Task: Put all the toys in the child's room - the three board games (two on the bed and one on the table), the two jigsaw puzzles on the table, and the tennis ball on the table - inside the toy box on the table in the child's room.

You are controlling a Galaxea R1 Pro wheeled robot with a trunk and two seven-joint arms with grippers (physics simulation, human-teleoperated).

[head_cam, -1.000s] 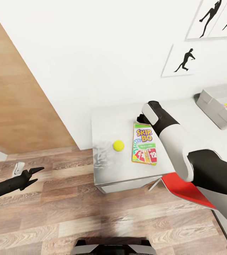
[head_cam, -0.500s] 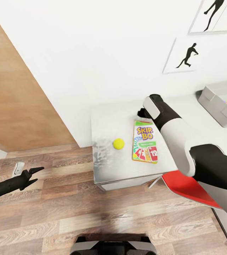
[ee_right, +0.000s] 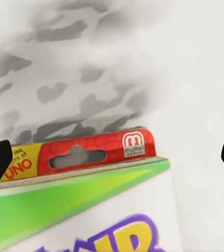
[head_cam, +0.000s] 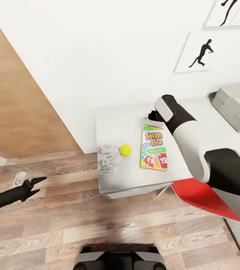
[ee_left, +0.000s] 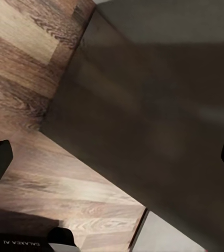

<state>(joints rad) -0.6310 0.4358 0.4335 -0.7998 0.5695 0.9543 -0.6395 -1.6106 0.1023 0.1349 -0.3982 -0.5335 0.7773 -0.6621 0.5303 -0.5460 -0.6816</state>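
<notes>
A green Skip-Bo board game (head_cam: pixel 154 148) lies flat on the white table (head_cam: pixel 116 127), with the yellow-green tennis ball (head_cam: pixel 125 150) just left of it. My right gripper (head_cam: pixel 152 115) hovers over the box's far end, mostly hidden behind its wrist. In the right wrist view the right gripper (ee_right: pixel 112 163) is open, its fingertips wide apart over the red hang-tab end of the board game (ee_right: pixel 91 199). The grey toy box (head_cam: pixel 228 107) stands at the table's far right with colourful items inside. Low at the left, over the floor, my left gripper (head_cam: pixel 36 186) is open and empty.
A red chair (head_cam: pixel 202 197) is tucked under the table's near right side. A wooden door panel (head_cam: pixel 18 108) stands at the left, with the white wall and its black silhouette pictures (head_cam: pixel 202 52) behind the table. Wood-plank floor (ee_left: pixel 28 173) lies under the left arm.
My right gripper has reached a little farther toward the wall, past the far end of the game box. The view has shifted slightly. The left arm holds still.
</notes>
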